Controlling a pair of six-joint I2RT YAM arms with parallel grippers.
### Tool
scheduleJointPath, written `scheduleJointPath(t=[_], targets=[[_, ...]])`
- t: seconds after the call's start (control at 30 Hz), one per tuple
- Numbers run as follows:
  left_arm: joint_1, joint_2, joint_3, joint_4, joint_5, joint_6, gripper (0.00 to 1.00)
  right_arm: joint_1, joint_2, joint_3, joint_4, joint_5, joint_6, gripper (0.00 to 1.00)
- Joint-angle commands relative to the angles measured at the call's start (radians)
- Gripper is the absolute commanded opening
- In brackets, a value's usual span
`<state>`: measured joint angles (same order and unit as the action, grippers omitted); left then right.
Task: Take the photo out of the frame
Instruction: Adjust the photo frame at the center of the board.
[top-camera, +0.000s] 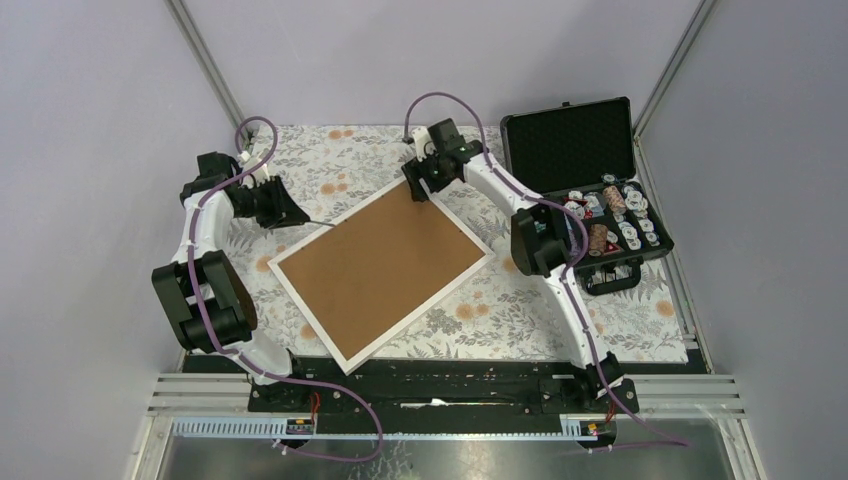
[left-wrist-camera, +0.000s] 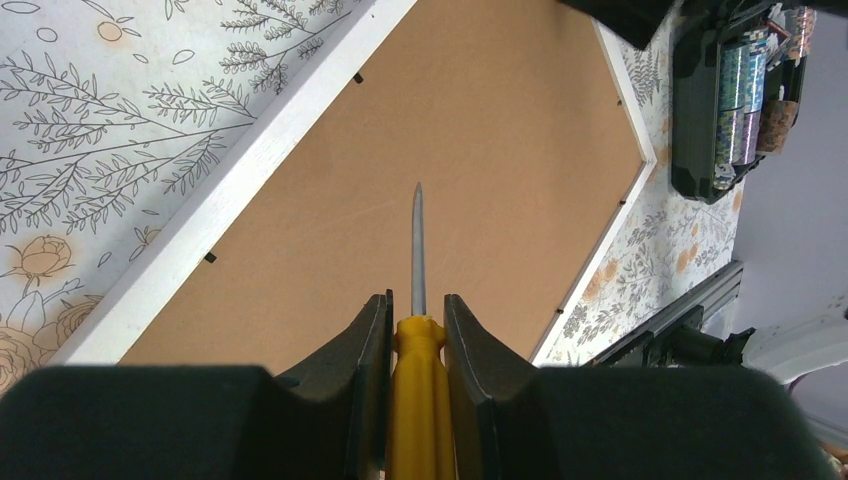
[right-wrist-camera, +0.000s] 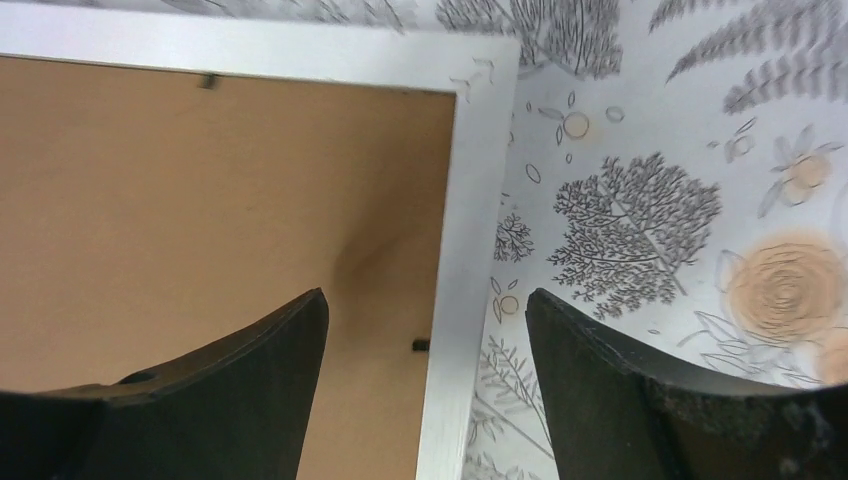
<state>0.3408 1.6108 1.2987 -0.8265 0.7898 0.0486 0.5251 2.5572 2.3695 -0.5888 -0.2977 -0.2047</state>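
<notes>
Frame (top-camera: 380, 265) lying face-down mid-picture on desk (top-camera: 640, 310), photo hidden beneath. Left claw (left-wrist-camera: 417, 302) pinching screwdriver (left-wrist-camera: 419, 380); right claw (right-wrist-camera: 426, 296) hovering spread over upper corner. Its tip should be sliding under black tabs (left-wrist-camera: 210, 257), staying shallow.

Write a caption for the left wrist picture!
The left jaws clamp a yellow-handled screwdriver pointing across the brown back of the frame.
</notes>
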Motion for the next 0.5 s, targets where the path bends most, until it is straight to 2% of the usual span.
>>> scheduleJointPath(t=[0.0, 0.1, 0.17, 0.23, 0.37, 0.47], targets=[[0.008, -0.043, 0.014, 0.035, 0.037, -0.019, 0.00, 0.011, 0.072, 0.068, 0.041, 0.112, 0.066, 0.77], [0.009, -0.040, 0.019, 0.035, 0.041, -0.025, 0.00, 0.012, 0.098, 0.073, 0.046, 0.167, 0.104, 0.67], [0.008, -0.037, 0.025, 0.036, 0.045, -0.027, 0.00, 0.008, 0.108, 0.068, 0.045, 0.197, 0.136, 0.54], [0.008, -0.035, 0.028, 0.042, 0.050, -0.036, 0.00, -0.005, 0.119, 0.064, 0.030, 0.206, 0.181, 0.45], [0.007, -0.031, 0.032, 0.050, 0.057, -0.046, 0.00, -0.057, 0.155, 0.075, -0.044, 0.212, 0.289, 0.34], [0.007, -0.025, 0.035, 0.050, 0.058, -0.047, 0.00, -0.100, 0.121, -0.010, -0.055, 0.237, 0.294, 0.26]])
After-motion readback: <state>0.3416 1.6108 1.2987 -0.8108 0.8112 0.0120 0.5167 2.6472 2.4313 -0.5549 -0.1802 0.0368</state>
